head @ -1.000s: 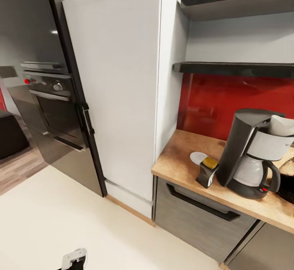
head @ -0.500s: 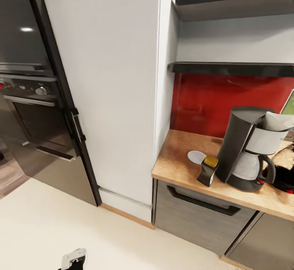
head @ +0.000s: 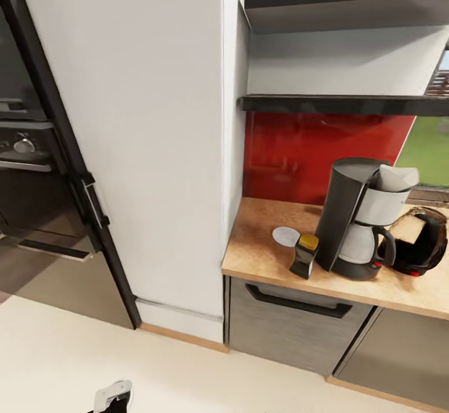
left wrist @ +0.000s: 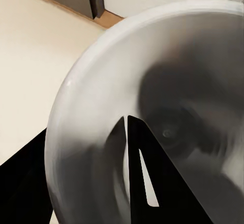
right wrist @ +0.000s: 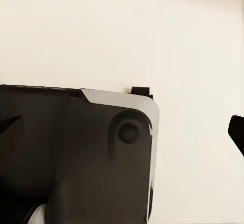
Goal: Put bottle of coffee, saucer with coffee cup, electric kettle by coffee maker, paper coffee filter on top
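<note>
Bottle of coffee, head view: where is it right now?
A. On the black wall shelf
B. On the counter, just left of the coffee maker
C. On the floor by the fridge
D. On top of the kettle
B: the bottle of coffee stands on the countertop, close beside the coffee maker, in front of the saucer.

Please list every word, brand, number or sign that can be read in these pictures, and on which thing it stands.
None can be read.
Bottle of coffee: its pale label is too small and blurred to read.
Coffee maker, electric kettle: no print shows.
</note>
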`<state>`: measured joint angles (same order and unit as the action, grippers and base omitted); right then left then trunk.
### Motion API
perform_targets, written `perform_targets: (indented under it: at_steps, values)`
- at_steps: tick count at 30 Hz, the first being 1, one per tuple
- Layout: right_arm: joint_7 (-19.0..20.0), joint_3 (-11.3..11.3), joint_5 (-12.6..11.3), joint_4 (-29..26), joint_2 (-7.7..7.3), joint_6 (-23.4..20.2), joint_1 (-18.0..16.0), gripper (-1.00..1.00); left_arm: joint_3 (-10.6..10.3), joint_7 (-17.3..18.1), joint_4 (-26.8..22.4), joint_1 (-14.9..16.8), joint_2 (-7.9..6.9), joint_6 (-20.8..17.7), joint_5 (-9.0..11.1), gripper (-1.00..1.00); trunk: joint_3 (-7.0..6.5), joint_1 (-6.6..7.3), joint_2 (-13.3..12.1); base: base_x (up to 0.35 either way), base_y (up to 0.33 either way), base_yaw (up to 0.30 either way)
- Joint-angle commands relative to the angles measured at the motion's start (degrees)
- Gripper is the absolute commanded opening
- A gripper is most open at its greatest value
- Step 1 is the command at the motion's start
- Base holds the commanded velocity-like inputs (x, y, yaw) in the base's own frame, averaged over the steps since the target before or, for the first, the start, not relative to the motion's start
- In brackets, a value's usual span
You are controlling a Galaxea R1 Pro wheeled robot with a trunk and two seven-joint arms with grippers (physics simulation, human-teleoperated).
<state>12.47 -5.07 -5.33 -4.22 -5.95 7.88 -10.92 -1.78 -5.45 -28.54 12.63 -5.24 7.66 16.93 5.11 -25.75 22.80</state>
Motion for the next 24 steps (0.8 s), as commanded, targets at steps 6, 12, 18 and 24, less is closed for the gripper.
perform_targets:
  at_steps: [6, 12, 18, 24]
  values:
    - [0.2, -0.5, -0.6, 0.1, -0.02, 0.2, -0.1, 1.0, -0.2, -0.3, 0.0, 0.0, -0.02, 0.2, 0.2, -1.0, 0.12, -0.03, 0.1, 0.001, 0.002, -0.262]
    - [0.2, -0.5, -0.6, 0.1, -0.02, 0.2, -0.1, 1.0, -0.2, -0.3, 0.0, 0.0, 0.03, 0.2, 0.2, -1.0, 0.12, -0.03, 0.1, 0.0, 0.0, -0.262]
    - [0.2, -0.5, -0.6, 0.1, -0.02, 0.2, -0.1, 1.0, -0.2, -0.3, 0.0, 0.0, 0.03, 0.2, 0.2, -1.0, 0.12, -0.03, 0.1, 0.0, 0.0, -0.262]
    - [0.2, -0.5, -0.6, 0.1, -0.02, 0.2, -0.1, 1.0, -0.2, -0.3, 0.0, 0.0, 0.01, 0.2, 0.3, -1.0, 0.12, -0.03, 0.1, -0.016, 0.016, -0.262]
